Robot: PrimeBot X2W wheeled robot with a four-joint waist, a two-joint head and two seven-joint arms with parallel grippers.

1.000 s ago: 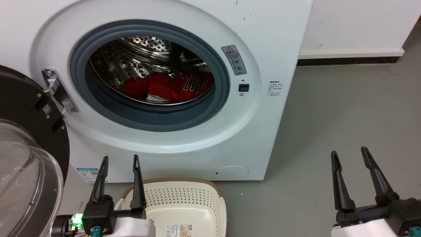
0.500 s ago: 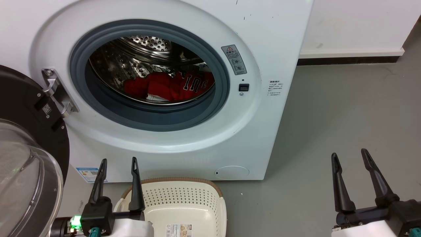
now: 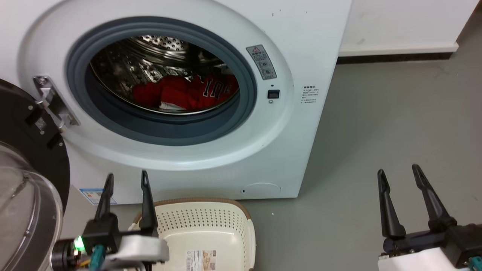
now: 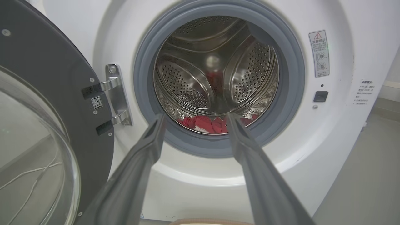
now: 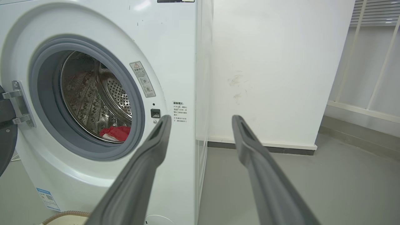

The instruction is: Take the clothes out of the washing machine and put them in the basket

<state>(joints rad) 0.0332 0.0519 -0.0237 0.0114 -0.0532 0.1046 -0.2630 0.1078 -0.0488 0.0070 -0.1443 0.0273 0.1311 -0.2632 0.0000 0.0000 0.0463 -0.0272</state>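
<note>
One washing machine (image 3: 301, 45), its door (image 3: 41, 165) swung open to the left. The clothes (image 3: 184, 94) are lying at the bottom of the drum. Looks like two red pieces, one plain and one jersey with lettering. One basket (image 3: 205, 222) sits on the floor (image 3: 376, 113) right in front of the machine. Two arms: left gripper (image 3: 127, 174) by the basket's left side, right gripper (image 3: 398, 168) over bare floor, both with jaws released.

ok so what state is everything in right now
washing machine: door swung open
clothes: heaped low in the drum, ungripped
basket: upright on the floor, no clothes in it
left gripper: fingers apart, empty
right gripper: fingers apart, empty
</note>
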